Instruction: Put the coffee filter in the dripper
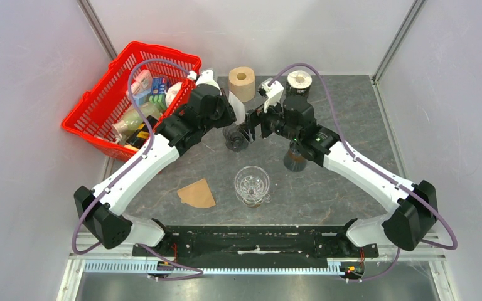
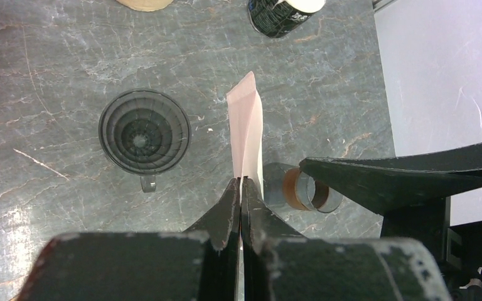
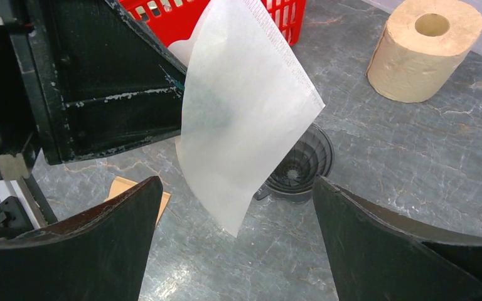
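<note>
At the far left of the bench [image 1: 351, 113], a red basket [image 1: 100, 113] filled with packets is sitting by the back corner. Just right of it, the left tool [image 2: 241, 182] is pinching the white coffee filter [image 3: 238, 119] by one edge, its fingers pressed together on the paper. The filter is hanging in the air, clear of the bench, close above and beside the dark dripper [image 2: 144, 132], which is standing empty on the stone surface. Nearer the arms' bases, a brown paper filter [image 1: 196, 193] is lying flat, and a clear glass vessel [image 1: 251, 185] is standing just to its right. A paper roll [image 1: 241, 83] is resting at the back. The right tool [image 3: 236, 185] is facing the left one with its fingers spread wide, the filter's lower tip hanging between them and touching neither. Behind the right arm, a dark can [image 1: 299, 81] is standing.
</note>
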`<control>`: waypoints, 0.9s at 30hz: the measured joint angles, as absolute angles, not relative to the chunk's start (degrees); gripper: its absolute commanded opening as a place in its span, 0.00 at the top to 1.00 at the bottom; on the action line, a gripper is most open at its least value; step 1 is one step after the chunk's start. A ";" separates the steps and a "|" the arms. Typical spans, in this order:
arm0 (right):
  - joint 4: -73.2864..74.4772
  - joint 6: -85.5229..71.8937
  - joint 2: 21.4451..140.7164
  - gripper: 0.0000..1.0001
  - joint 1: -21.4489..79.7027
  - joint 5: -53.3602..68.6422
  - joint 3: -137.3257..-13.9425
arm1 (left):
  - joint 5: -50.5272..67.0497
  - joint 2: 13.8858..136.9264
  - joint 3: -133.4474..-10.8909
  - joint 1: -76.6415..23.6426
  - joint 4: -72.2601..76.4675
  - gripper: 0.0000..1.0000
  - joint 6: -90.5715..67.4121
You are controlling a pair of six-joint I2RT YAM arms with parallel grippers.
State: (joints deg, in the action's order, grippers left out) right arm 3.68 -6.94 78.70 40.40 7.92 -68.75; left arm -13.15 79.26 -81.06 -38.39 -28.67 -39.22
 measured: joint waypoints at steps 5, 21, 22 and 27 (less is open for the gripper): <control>3.46 -6.94 79.57 0.03 40.40 7.92 -69.25 | -12.93 79.68 -81.06 -38.50 -28.69 0.98 -39.46; 3.86 -7.25 79.75 0.03 40.40 0.21 -70.15 | -9.41 79.88 -81.06 -38.76 -28.64 0.98 -39.44; 4.01 -7.25 79.75 0.03 40.42 -0.40 -70.22 | -9.39 79.88 -81.06 -38.76 -28.62 0.98 -39.44; 4.84 -7.42 79.75 0.03 40.62 -4.19 -70.24 | -8.91 79.88 -81.06 -38.76 -28.64 0.98 -39.44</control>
